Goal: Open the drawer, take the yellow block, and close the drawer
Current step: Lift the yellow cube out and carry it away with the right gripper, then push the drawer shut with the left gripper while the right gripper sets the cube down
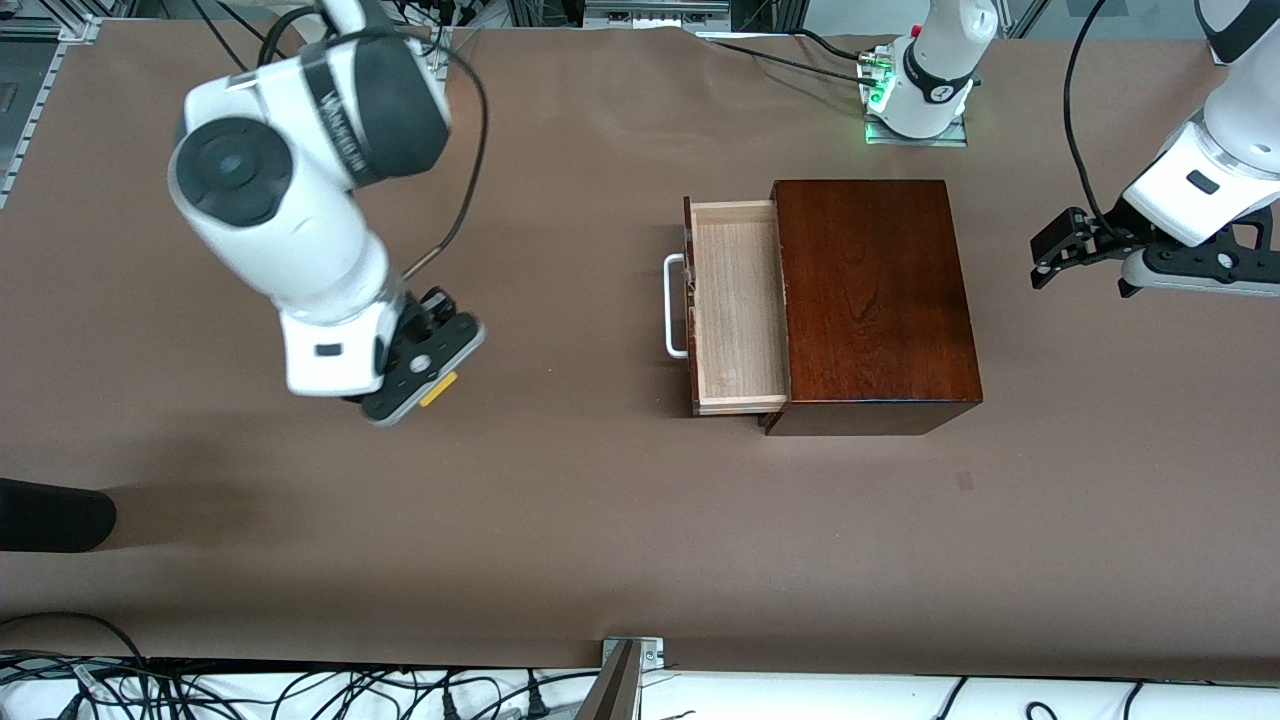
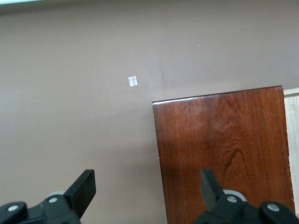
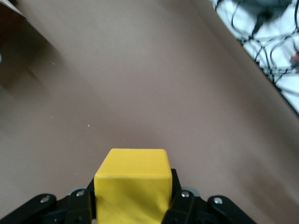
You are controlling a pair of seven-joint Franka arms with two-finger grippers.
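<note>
The drawer (image 1: 738, 305) stands pulled out of the dark mahogany box (image 1: 872, 300), its pale-wood tray bare and its white bar handle (image 1: 673, 305) toward the right arm's end. My right gripper (image 1: 432, 385) is shut on the yellow block (image 1: 438, 389) above bare table toward the right arm's end. The block fills the right wrist view (image 3: 131, 186) between the fingers. My left gripper (image 1: 1075, 258) is open and empty, in the air off the box's closed end. The left wrist view shows its fingers (image 2: 83, 190) apart over the box's top (image 2: 224, 149) and the table.
The brown table covering (image 1: 560, 520) spreads wide around the box. A black rounded object (image 1: 50, 515) lies at the table's edge toward the right arm's end. Cables (image 1: 300, 690) run along the edge nearest the front camera. A small white tag (image 2: 132, 81) lies on the table.
</note>
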